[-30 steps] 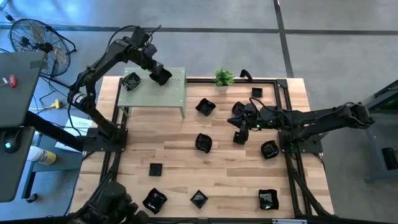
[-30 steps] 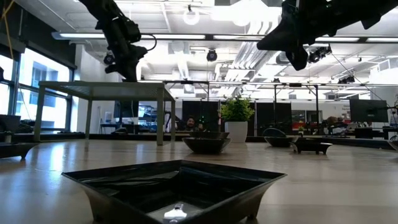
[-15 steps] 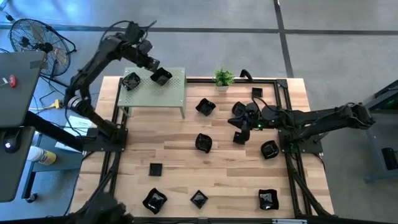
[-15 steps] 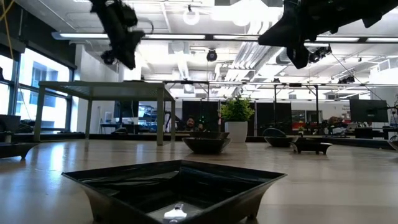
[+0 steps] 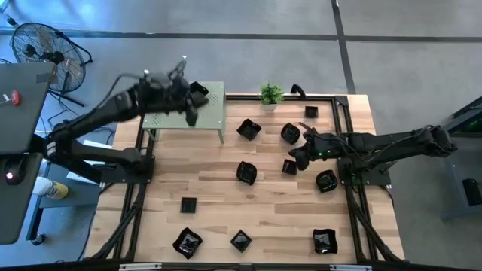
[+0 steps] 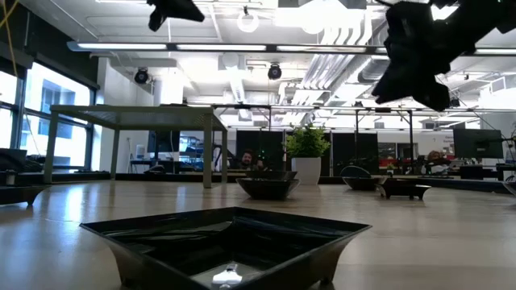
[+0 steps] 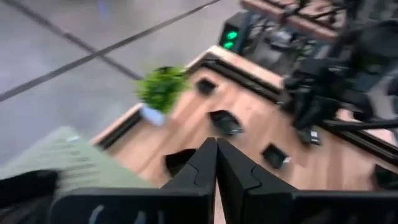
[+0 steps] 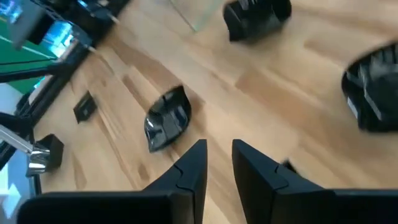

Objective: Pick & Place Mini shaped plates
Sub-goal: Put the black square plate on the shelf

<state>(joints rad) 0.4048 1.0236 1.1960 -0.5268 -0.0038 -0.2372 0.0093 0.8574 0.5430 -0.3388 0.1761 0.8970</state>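
Right gripper [image 5: 294, 160] hangs over the right middle of the wooden table [image 5: 211, 188], its two fingers [image 8: 186, 165] a little apart with nothing between them; left gripper [image 5: 191, 114] is above the front edge of the small green stand [image 5: 215, 111], its fingers [image 7: 202, 165] pressed together and empty. The mini shaped plates [image 5: 247, 173] lie scattered over the table, well apart from each other, and two of them [image 5: 198, 91] rest on the green stand. They are small, glossy black dishes, some square, some round, some with a wavy edge; in the low view the nearest one [image 6: 228, 242] shows thin walls that slope outward. I judge them light and stiff, but slippery from the glaze and perhaps brittle. The best hold seems to be on the rim, one finger inside and one outside the wall, with gentle pressure.
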